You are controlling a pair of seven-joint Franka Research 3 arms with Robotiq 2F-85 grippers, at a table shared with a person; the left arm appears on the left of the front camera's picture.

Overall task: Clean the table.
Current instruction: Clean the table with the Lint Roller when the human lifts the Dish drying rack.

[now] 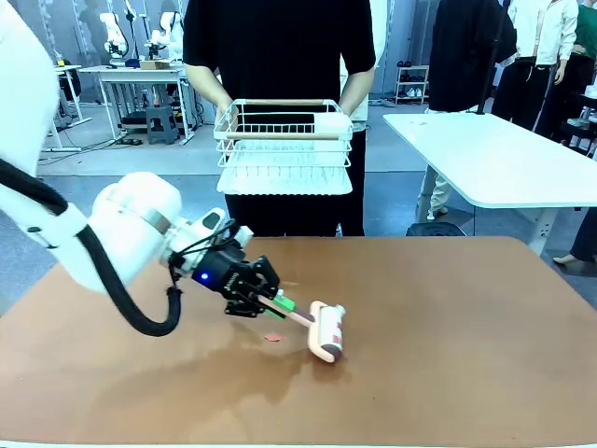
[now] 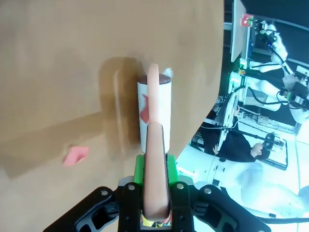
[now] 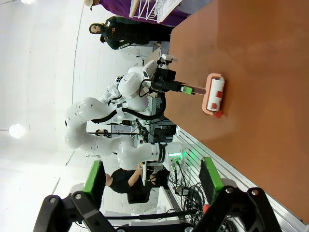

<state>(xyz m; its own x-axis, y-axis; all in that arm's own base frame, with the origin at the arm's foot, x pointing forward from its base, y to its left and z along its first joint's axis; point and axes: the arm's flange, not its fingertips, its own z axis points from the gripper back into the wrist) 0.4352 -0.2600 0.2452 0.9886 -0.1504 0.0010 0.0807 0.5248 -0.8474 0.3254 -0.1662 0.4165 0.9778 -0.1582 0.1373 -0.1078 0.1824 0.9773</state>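
Pinching the pink handle of a lint roller point(image 1: 326, 332) between its pads, the left gripper point(image 1: 280, 304) held the roll on the table point(image 1: 448, 327) just ahead of its fingers, near a red scrap point(image 1: 273, 337); the right gripper point(image 3: 152, 180) stood spread, the table beyond its fingers.

Front view: fixed camera on robot's side, mid distance, faces across table point(image 1: 448, 355) toward person point(image 1: 280, 56) at far edge. Left wrist view: very close, looks along left gripper point(image 2: 155, 166) onto table. Right wrist view: rolled sideways, looks past right gripper point(image 3: 153, 176) across table from afar. All three share lint roller point(image 1: 326, 334), table around it.
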